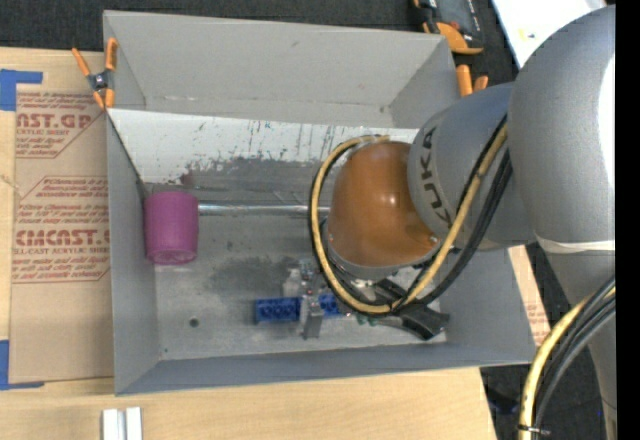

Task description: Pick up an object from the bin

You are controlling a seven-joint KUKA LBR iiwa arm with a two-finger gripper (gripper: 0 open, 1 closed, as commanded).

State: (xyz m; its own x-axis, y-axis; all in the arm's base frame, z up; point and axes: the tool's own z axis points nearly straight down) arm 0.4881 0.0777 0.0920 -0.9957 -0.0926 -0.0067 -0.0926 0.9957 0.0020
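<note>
My gripper (306, 306) reaches down at the bin's front middle, below the orange cover. Its metal fingers stand right at a blue toy brick piece (280, 310) lying flat on the bin floor; the fingertips overlap the brick's right part, and whether they grip it is hidden. A pink cylinder-shaped cup (171, 225) lies on its side by the left wall, well apart from the gripper.
The arm with its orange cover and looped cables fills the bin's right half and hides the floor under it. A dark object (425, 323) peeks out under the cables at the front right. Bare floor lies between the pink cup and the blue brick.
</note>
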